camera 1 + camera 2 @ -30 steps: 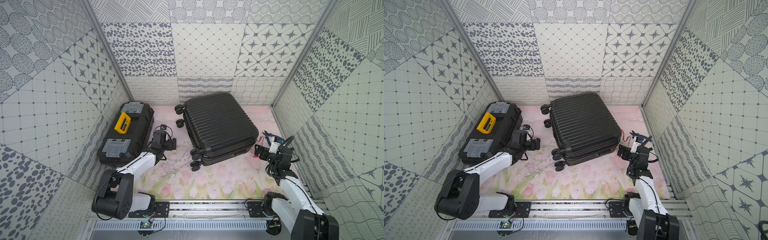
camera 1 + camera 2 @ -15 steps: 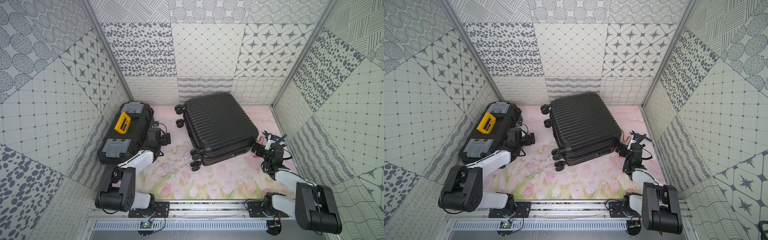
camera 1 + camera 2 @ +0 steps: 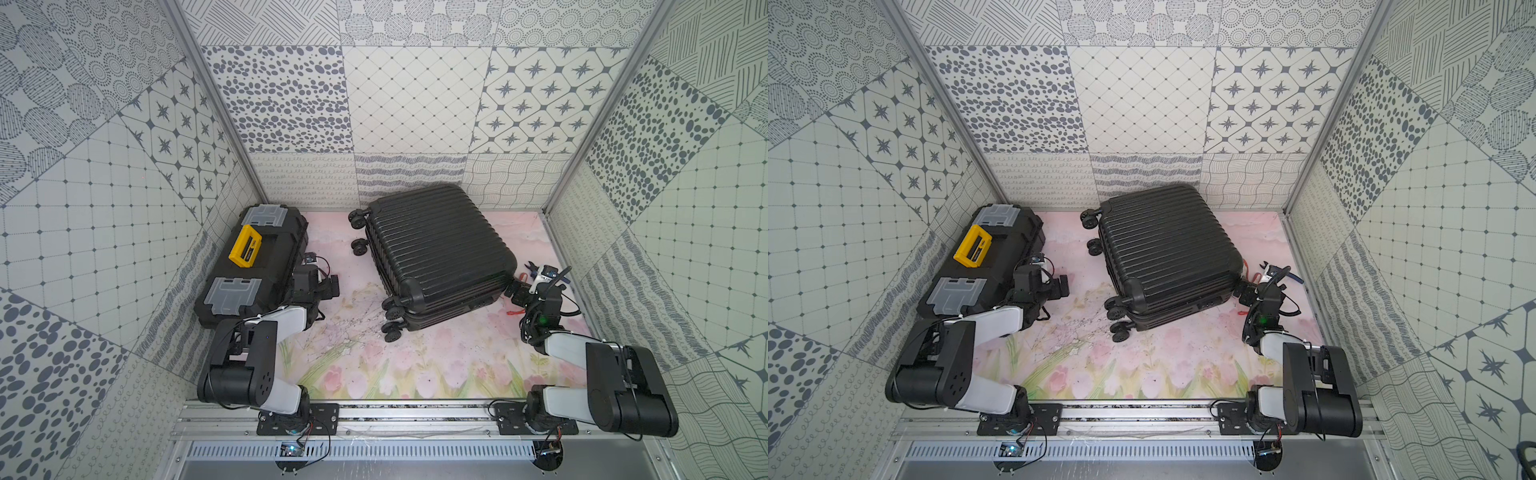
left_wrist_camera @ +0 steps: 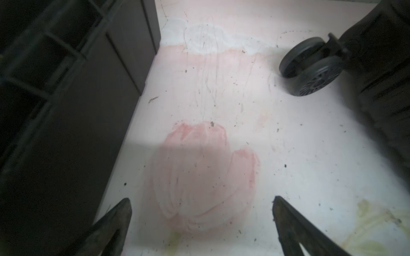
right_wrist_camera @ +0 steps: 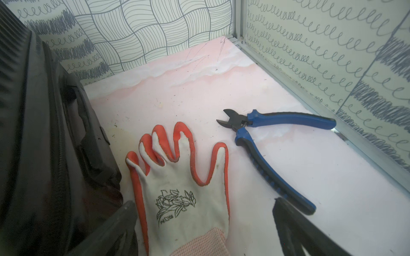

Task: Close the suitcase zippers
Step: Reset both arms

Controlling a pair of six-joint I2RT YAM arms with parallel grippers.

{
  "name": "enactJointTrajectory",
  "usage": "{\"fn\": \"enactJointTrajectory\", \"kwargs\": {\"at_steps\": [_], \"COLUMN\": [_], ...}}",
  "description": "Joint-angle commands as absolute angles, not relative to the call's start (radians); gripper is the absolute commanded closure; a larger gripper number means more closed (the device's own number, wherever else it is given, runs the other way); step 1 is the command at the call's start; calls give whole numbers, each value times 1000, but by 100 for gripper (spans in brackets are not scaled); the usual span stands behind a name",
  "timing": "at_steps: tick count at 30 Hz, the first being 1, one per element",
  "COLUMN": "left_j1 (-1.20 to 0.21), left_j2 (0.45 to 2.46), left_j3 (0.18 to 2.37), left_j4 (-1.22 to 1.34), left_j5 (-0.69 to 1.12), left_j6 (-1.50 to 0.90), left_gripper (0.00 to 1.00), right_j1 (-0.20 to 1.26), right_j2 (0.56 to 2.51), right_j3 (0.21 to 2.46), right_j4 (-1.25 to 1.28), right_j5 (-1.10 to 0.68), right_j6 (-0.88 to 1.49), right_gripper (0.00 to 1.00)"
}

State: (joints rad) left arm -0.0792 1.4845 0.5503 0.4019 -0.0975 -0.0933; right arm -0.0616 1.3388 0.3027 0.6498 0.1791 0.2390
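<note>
Black toolbox [image 3: 253, 266] on the left. Just beside it the left tool [image 4: 200, 199] hangs spread wide over the floral counter [image 3: 415, 374], holding nothing. In the centre the suitcase [image 3: 432, 245] lies flat, shells together, zipper [image 5: 59, 144] along its seam. The right tool [image 5: 203, 202] gapes wide and empty above a work glove [image 5: 184, 188], diagonal cutters [image 5: 266, 137] beside.

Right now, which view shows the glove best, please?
The right wrist view: the glove lies flat and close, beside the suitcase. In both top views only red slivers show past the right arm; the left wrist view misses it.
</note>
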Motion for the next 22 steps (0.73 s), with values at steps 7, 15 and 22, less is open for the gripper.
{"fn": "enactJointTrajectory", "kwargs": {"at_steps": [7, 15, 22], "left_j1": [-73, -73, -72], "left_j2": [1491, 1503, 1488], "left_j3": [560, 575, 556], "left_j4": [476, 457, 478], "left_j5": [-8, -16, -38], "left_j6": [-48, -52, -60], "left_gripper": [1, 1, 1], "right_j1": [-46, -46, -46], "right_j2": [1411, 1420, 1421], "right_j3": [318, 320, 318], "right_j4": [854, 867, 873], "right_j5": [178, 131, 124], "right_j6": [198, 178, 175], "right_gripper": [2, 2, 2]}}
